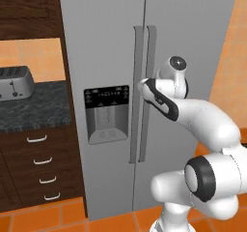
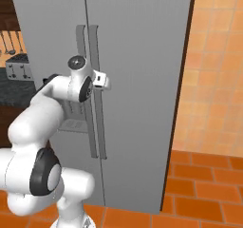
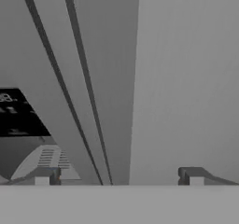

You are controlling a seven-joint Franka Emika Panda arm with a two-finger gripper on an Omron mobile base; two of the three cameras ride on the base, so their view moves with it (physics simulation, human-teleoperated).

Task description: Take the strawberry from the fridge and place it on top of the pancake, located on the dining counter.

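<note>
Fridge (image 1: pixel 183 28) doors are closed, so the strawberry cannot be seen from here. The gripper (image 3: pixel 119 176) is held up close against the two vertical handles (image 2: pixel 90 56) at mid-door height, jaws spread wide with nothing between them. The dispenser panel (image 1: pixel 106 98) sits left of the handles.

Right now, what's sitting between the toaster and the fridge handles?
In the left base view, past the toaster comes bare dark granite counter, then the fridge door with its black dispenser panel, then the handles.
</note>
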